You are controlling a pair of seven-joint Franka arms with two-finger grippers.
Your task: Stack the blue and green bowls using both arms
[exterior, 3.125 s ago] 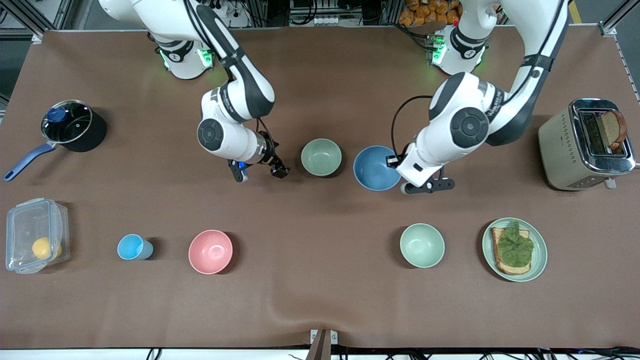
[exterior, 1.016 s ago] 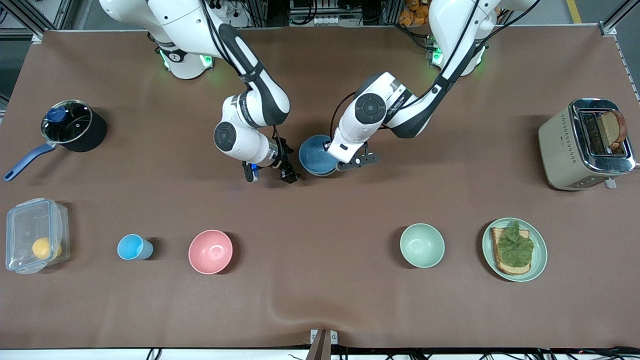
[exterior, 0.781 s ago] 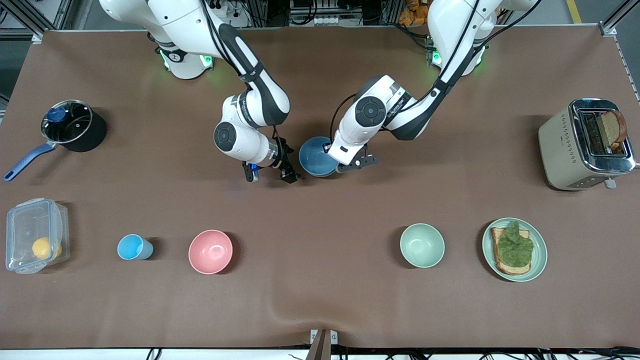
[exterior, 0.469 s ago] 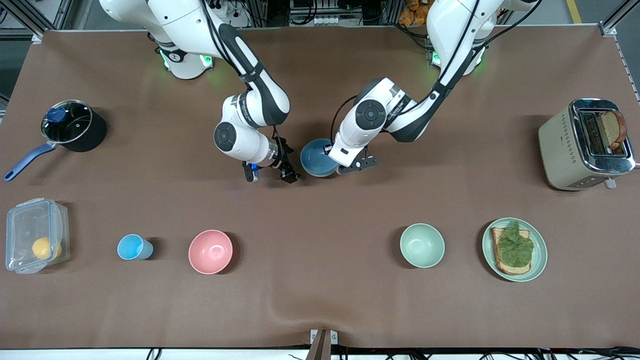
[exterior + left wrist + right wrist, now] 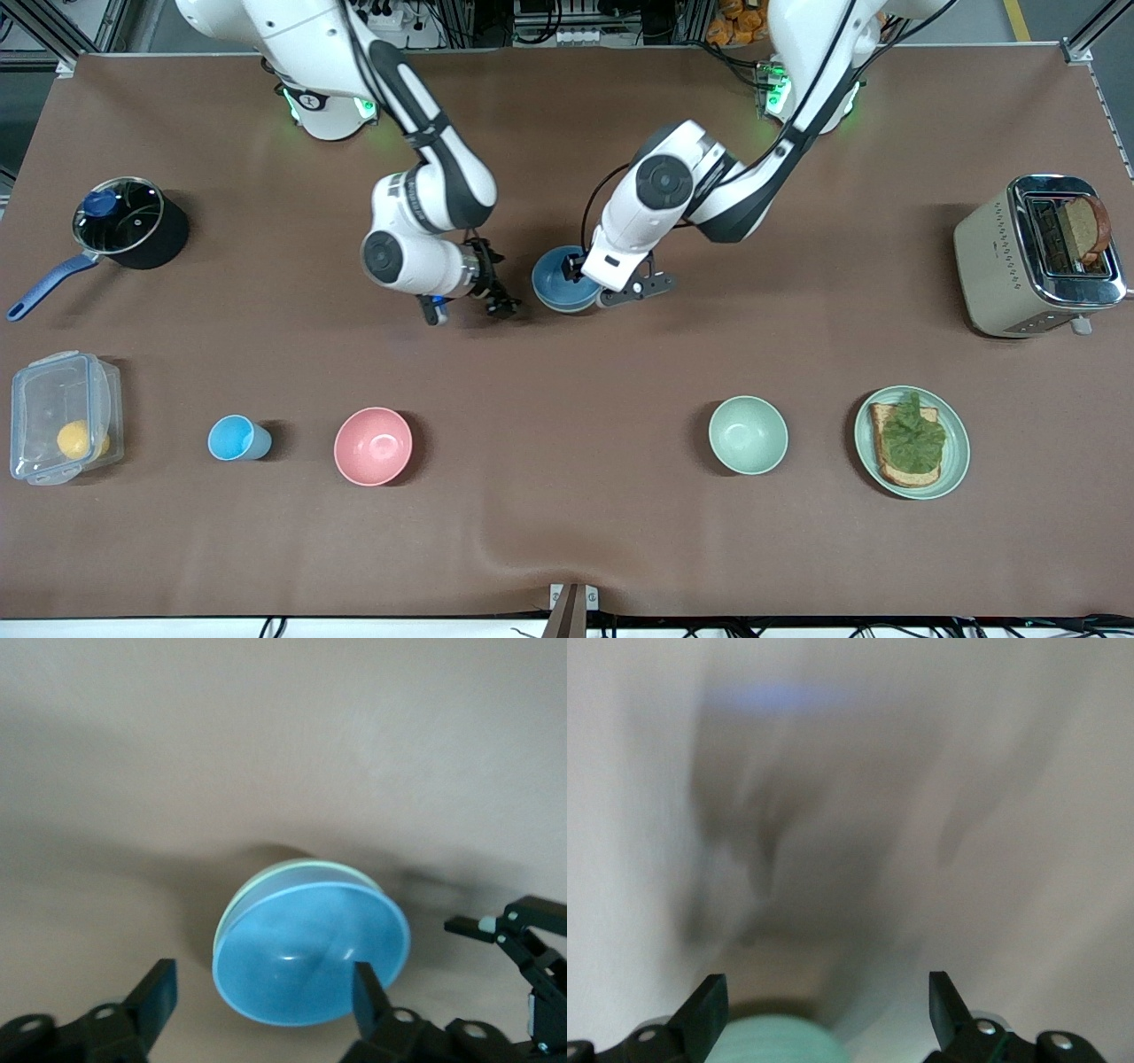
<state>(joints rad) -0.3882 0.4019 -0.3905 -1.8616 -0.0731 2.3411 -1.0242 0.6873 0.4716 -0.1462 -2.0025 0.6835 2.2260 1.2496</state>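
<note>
A: Where does the blue bowl (image 5: 560,282) sit?

B: It is nested in the green bowl (image 5: 266,883), whose sage rim shows as a thin crescent around the blue one in the left wrist view. The pair rests on the brown table (image 5: 567,532) between the two grippers.

A: And the left gripper (image 5: 595,285)?

B: It is above the stack, at the rim on the side toward the left arm's end of the table. Its fingers (image 5: 156,994) are spread wide with the blue bowl between them, and neither finger touches the bowl, so it grips nothing.

A: The right gripper (image 5: 467,304)?

B: It is low over the table just beside the stack, toward the right arm's end. Its fingers (image 5: 704,1007) are parted too and hold nothing; a pale green edge shows between them in the right wrist view.

A: What lies farther out?

B: Nearer the front camera than the grippers are a pink bowl (image 5: 373,446), a small blue cup (image 5: 234,438), a mint bowl (image 5: 748,434) and a plate (image 5: 953,443) with toast. A toaster (image 5: 1028,257) stands at the left arm's end, a pot (image 5: 133,226) and a clear box (image 5: 60,416) at the right arm's end.
</note>
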